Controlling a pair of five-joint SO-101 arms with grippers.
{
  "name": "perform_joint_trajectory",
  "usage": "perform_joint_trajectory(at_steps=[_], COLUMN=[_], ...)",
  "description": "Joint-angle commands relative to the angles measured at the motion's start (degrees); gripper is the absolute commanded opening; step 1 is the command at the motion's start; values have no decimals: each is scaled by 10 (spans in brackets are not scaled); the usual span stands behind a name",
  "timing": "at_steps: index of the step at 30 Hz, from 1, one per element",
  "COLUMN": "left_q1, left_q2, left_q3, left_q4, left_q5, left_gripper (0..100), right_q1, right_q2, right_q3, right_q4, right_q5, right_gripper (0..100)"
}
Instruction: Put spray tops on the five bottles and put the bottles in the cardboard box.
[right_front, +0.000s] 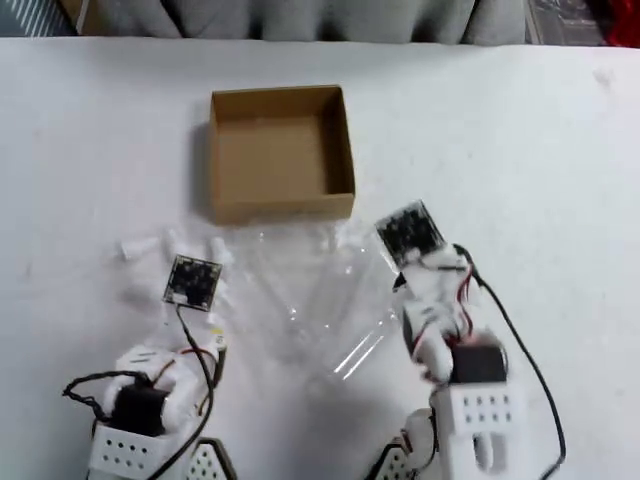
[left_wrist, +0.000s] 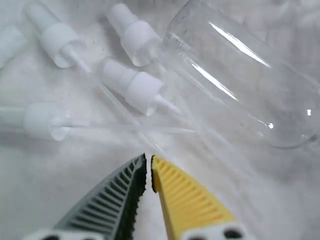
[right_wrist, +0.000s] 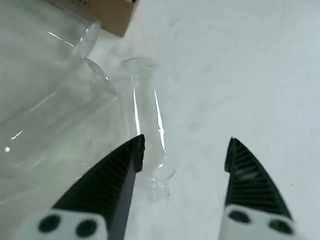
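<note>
Left gripper (left_wrist: 148, 167): we are seeing its grey and yellow fingers pressed together, gripping nothing, hanging low over the table (right_front: 540, 150). Just past its tips, four tops (left_wrist: 134, 86) are lying loose on their sides with thin dip tubes trailing, and a fifth is poking in at the frame edge. A clear bottle (left_wrist: 240, 80) is lying on its side next to them. One top is sitting right against its end, and we cannot tell if they are touching.

Right gripper (right_wrist: 185, 150): we are seeing its black fingers spread wide apart, gripping nothing, hovering over the table. Another bottle (right_wrist: 150, 120) is lying on its side just beside one finger, its neck open and uncapped. More bottles (right_wrist: 45, 105) are lying beside it, overlapping. A corner of the box (right_wrist: 112, 15) is showing beyond them.

In the high view we are placing the left arm (right_front: 140, 400) at 7 o'clock on the table and the right arm (right_front: 445, 330) at 5 o'clock. The bottles are lying in a loose pile between the two arms, outside the box, and the count is hard to tell. The box is sitting upright and open at 12 o'clock from the pile, just beside it. The tops are lying scattered at about 9 to 10 o'clock from the pile, near the left arm's wrist.
</note>
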Motion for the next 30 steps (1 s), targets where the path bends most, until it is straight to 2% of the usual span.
perform_joint_trajectory(at_steps=[1,4,15,21,23,28,30], left_q1=[-1,-1,-1,-1,-1,-1,-1], left_q2=[-7,-7,-7,-7,-7,-7,-7], left_q3=[-2,-2,-2,-2,-2,-2,-2], left_q4=[2,2,2,2,2,2,2], left_q5=[-2,-2,-2,-2,-2,-2,-2], left_gripper=[20,20,20,20,20,20,20], right_q1=[-25,-39,-39,-35,-29,5,32], right_q2=[131,236,557,676,699,708,708], right_q3=[-84,-138,-316,-367,-388,-471,-505], right_q4=[-15,-15,-11,-8,16,105,134], right_q5=[4,6,9,73,85,107,108], right_gripper=[293,320,320,318,288,91,62])
